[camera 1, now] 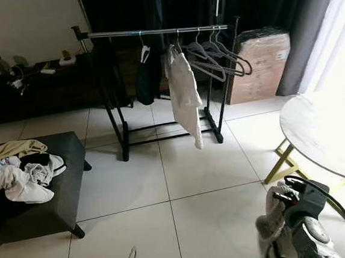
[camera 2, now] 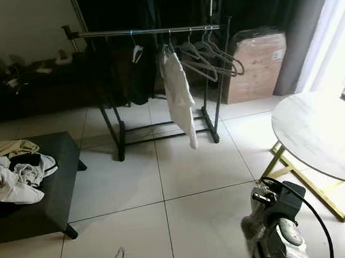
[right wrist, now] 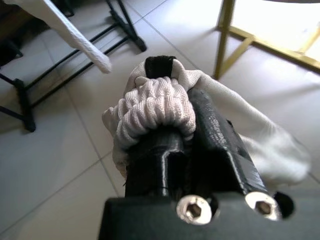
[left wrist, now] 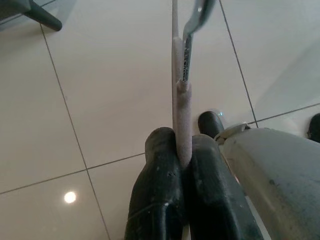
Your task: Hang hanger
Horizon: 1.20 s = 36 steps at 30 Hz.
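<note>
A pale tiled floor (camera 1: pixel 182 170) runs through a dim room toward dark curtains and a bright window on the robot's right. Nearest, low at the robot's left, the left gripper (left wrist: pixel 182 157) has its two black fingers pressed together on the flat grey neck of a hanger (left wrist: pixel 179 75), whose metal hook rises beyond the fingertips; from the head view the hanger's wire outline pokes up just above the bottom edge. On the right, the right arm is bent up in front of the body, its gripper (right wrist: pixel 167 107) clamped on a bunched whitish garment (right wrist: pixel 155 112) with a ribbed cuff bulging between the fingers and loose cloth draping off to the side. Just beside that arm stands a round marble-topped table (camera 1: pixel 324 131) on gold legs. At the robot's left sits a dark ottoman (camera 1: pixel 63 193) heaped with a pile of clothes (camera 1: pixel 19 172). Farther on stands a black clothes rack (camera 1: pixel 152 32) with a chrome rail, carrying a white garment on its hanger (camera 1: pixel 184 95), a dark garment (camera 1: pixel 145 77) and several empty hangers (camera 1: pixel 220 55). A wrapped cardboard box (camera 1: pixel 259 64) stands behind the rack, and a low dark cabinet (camera 1: pixel 30 87) lines the left wall.
</note>
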### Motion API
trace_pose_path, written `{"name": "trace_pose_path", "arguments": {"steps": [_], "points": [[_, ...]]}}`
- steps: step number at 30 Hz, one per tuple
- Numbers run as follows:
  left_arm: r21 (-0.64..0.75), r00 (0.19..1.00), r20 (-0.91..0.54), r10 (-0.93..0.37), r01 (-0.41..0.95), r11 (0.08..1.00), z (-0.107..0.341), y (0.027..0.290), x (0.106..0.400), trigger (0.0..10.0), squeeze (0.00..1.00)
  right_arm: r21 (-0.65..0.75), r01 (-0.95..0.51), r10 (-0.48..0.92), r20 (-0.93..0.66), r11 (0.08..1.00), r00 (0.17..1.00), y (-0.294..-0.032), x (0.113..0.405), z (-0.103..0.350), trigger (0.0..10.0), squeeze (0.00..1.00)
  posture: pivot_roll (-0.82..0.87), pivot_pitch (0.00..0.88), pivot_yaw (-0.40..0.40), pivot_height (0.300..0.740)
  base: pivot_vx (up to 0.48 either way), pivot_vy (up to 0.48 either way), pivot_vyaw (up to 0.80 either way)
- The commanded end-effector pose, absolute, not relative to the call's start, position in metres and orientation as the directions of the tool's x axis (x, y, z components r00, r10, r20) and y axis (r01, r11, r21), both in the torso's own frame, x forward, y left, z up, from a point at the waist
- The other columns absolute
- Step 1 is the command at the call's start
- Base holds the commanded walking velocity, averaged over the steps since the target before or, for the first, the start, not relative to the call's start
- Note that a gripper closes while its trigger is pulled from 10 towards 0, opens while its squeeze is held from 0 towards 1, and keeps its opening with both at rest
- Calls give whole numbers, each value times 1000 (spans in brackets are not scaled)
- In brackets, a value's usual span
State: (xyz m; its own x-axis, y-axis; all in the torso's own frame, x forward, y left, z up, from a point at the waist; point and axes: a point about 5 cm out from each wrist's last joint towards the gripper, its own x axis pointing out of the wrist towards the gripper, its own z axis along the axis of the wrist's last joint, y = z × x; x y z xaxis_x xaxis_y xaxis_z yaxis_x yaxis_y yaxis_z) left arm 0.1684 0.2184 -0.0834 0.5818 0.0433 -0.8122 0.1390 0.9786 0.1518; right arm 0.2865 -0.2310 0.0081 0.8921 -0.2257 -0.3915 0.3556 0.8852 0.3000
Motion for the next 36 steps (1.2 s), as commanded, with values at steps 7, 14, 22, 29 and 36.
{"name": "trace_pose_path", "arguments": {"steps": [7, 14, 22, 29, 36], "points": [[152, 535, -843, 52, 145, 978, -91, 218, 151, 10000, 0, 300, 336, -214, -374, 893, 902, -230, 289, 10, 10000, 0, -38, 54, 0, 740, 364, 0, 0], [154, 517, -854, 61, 139, 978, -93, 221, 146, 10000, 0, 299, 331, -211, -369, 895, 905, -230, 290, 11, 10000, 0, -37, 62, -2, 740, 363, 0, 0], [151, 498, -865, 63, 138, 979, -95, 221, 141, 10000, 0, 299, 347, -224, -376, 889, 899, -232, 289, 10, 10000, 0, -38, 70, -2, 740, 290, 0, 0], [139, 472, -881, 48, 158, 978, -98, 220, 134, 10000, 0, 278, 354, -231, -390, 893, 891, -234, 288, 9, 10000, 0, -44, 76, -2, 740, 119, 0, -454], [121, 512, -858, 23, 159, 980, -94, 213, 146, 10000, 0, 267, 373, -254, -390, 889, 885, -238, 287, 10, 10000, 0, -44, 77, -3, 740, 0, 0, -788]]}}
